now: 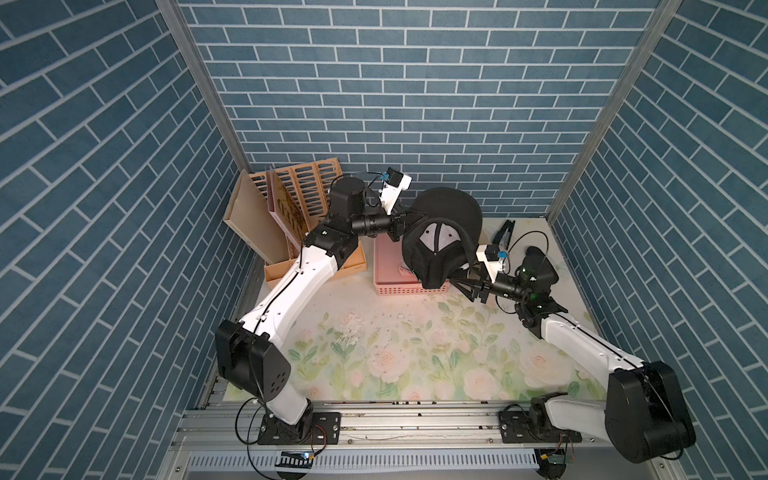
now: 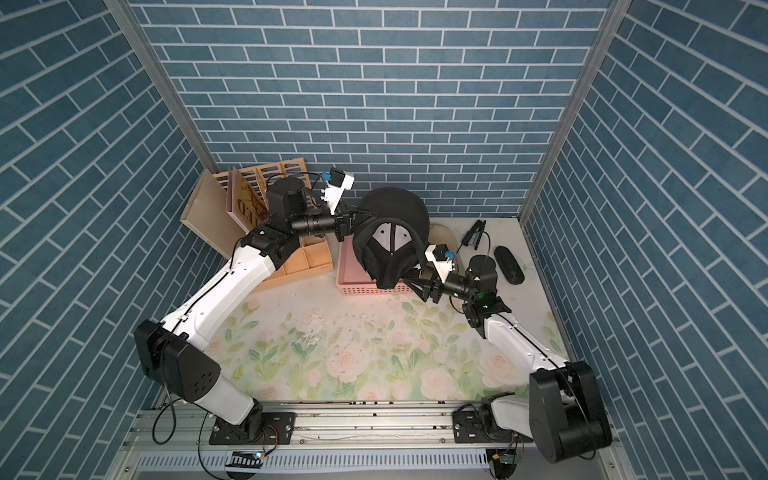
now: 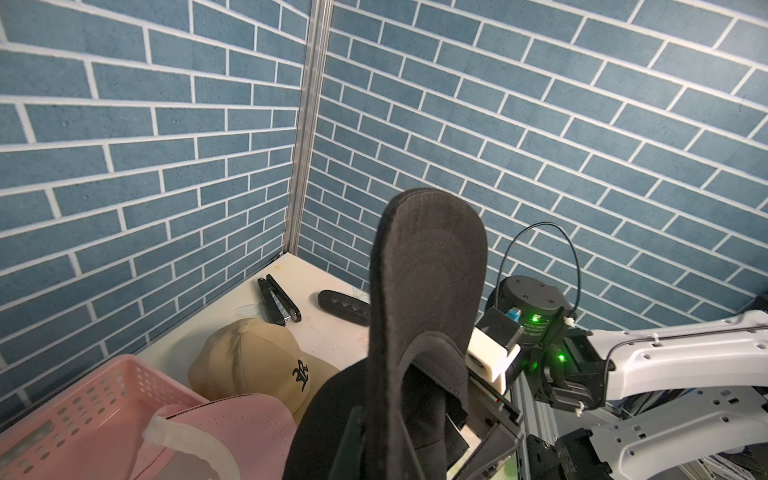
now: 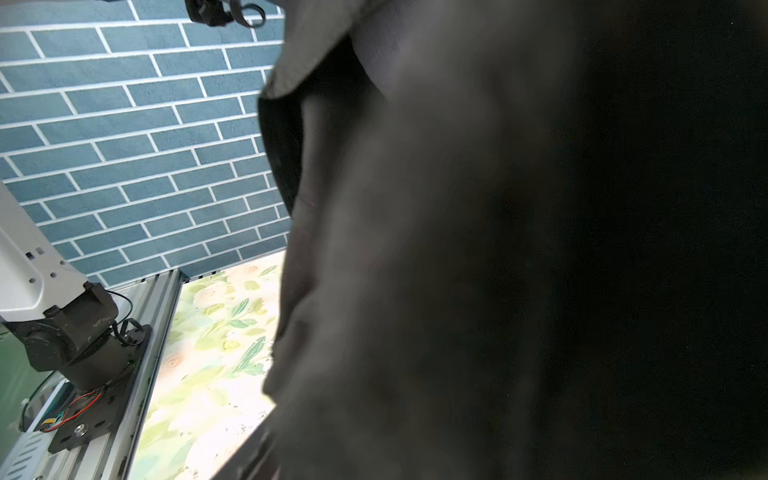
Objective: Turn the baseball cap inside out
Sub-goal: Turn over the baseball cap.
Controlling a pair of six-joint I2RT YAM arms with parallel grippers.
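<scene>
Black baseball cap near black-monogrammed tan cap

baseball cap over basket | organizer left of basket | second cap right

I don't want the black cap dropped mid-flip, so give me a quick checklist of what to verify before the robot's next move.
1. Left pincer shut on the black baseball cap near its brim: ok.
2. Right pincer open beside the cap: ok.
3. Fabric between the right pincer's jaws: cannot tell.
4. Cap held over the pink basket: ok.
5. Cap fully inside out: cannot tell; white lining shows.
6. Right wrist view unobstructed: not ok, the cap fills it.
</scene>
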